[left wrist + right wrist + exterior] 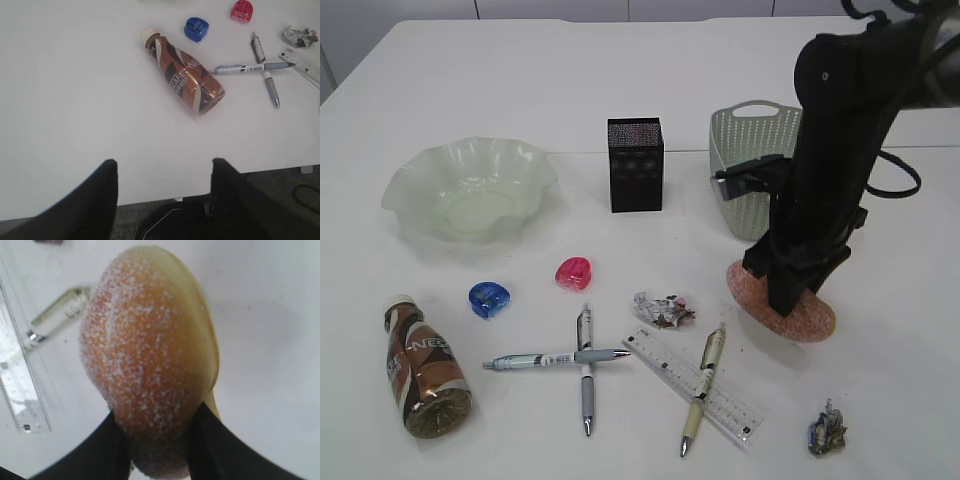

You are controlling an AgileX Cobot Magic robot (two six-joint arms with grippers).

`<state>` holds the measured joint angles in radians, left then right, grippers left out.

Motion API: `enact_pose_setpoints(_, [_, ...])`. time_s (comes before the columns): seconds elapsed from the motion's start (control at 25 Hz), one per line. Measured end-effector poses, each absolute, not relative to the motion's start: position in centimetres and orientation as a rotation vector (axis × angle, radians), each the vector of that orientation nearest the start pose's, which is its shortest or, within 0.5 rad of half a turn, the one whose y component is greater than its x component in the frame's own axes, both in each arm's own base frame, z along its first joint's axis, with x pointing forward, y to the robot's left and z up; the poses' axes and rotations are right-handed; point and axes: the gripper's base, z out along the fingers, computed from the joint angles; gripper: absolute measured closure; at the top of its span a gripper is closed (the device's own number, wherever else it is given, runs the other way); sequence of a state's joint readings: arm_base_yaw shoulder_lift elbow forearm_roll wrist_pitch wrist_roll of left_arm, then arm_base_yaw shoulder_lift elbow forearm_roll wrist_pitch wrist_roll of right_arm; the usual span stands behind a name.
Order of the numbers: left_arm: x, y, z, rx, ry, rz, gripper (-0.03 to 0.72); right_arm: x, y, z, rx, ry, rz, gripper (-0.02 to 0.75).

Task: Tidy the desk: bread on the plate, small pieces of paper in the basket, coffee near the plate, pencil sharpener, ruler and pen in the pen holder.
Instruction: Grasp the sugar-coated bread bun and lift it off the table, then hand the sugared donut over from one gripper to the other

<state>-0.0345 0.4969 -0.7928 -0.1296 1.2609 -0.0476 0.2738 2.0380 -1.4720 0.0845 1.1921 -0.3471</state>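
The sugared bread point(810, 315) is just above the table at right, and my right gripper point(788, 300) is around its middle, shut on it. In the right wrist view both jaws point(157, 440) press the sides of the bread point(145, 350). My left gripper point(164, 167) is open and empty over the table's near edge, short of the coffee bottle point(185, 75), and is out of the exterior view. The green plate point(420, 170), black pen holder point(635, 165) and green basket point(745, 140) stand at the back.
The coffee bottle point(420, 365) lies at front left. Blue point(489, 299) and red point(573, 272) sharpeners, three pens point(555, 359), a clear ruler point(665, 358) and crumpled papers point(663, 309) point(827, 428) are scattered across the front.
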Motion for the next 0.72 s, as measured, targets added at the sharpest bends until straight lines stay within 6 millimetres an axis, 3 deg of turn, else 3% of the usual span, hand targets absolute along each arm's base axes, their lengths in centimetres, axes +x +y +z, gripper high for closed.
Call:
enact_pose_setpoints(0.28, [5.1,-1.8,33.7,-0.007,2.445,-0.274,0.256,37.3,11.8,21.0,-0.689,3.048,0.215,0.521])
enact_pose_setpoints(0.52, [5.0,-2.6,33.9,-0.002,2.435,-0.406,0.256,36.0,12.5,25.1,-0.568,2.972,0.397,0.522])
enact_pose_setpoints(0.72, [5.7,-3.8,34.8,-0.021,2.341,-0.610,0.256,34.1,13.0,29.6,-0.559,2.833,0.581,0.522])
